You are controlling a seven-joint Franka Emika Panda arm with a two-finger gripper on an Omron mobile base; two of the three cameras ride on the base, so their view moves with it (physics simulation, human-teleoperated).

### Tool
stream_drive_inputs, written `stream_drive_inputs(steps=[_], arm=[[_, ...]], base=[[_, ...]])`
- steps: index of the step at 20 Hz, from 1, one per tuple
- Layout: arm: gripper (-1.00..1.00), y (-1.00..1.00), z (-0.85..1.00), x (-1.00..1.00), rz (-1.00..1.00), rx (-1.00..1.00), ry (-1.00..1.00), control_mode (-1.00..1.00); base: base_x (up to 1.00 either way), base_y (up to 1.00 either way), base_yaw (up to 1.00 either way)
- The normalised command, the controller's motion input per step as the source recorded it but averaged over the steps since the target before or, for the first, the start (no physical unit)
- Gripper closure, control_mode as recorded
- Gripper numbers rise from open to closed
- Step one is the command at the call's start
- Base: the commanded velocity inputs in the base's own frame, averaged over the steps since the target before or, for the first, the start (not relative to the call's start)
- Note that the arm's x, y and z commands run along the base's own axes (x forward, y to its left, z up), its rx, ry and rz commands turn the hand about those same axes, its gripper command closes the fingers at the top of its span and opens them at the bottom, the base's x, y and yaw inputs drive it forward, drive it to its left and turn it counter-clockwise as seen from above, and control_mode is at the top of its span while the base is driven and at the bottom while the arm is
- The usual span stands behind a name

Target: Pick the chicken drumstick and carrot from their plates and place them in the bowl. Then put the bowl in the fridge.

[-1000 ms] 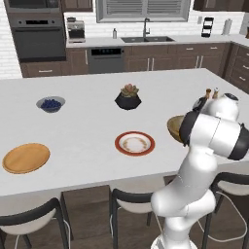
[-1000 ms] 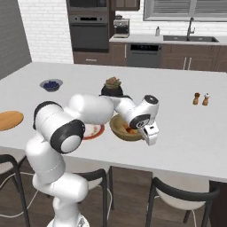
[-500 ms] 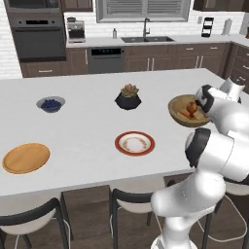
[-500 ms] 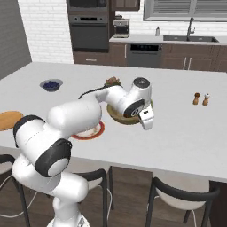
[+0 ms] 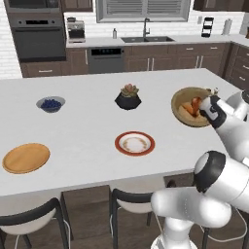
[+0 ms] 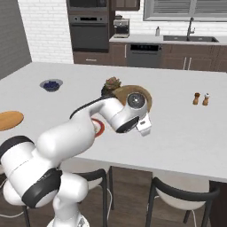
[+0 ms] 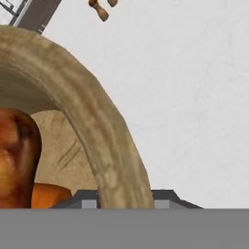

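Bowl gripped by its rim, drumstick and carrot inside

Left base view: the wooden bowl (image 5: 190, 106) hangs at the island's right end, chicken drumstick (image 5: 195, 103) and carrot (image 5: 186, 109) in it, both plates (image 5: 134, 144) bare, succulent pot (image 5: 128, 97) well apart.
Right base view: the wrist covers the bowl (image 6: 146, 94); salt and pepper shakers (image 6: 201, 98) stand to its right.
Hand view: the gripper (image 7: 125, 197) is pinched shut on the bowl's rim (image 7: 92, 121), food just inside.
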Motion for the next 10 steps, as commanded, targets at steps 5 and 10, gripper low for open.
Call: stream_drive_inputs(steps=[5, 10], arm=[[1.0, 0.0, 0.0, 0.0, 0.0, 0.0, 0.0, 1.0], [1.0, 0.0, 0.0, 0.0, 0.0, 0.0, 0.0, 1.0]], base=[[-0.39, 0.85, 0.22], [-0.33, 1.0, 0.38]])
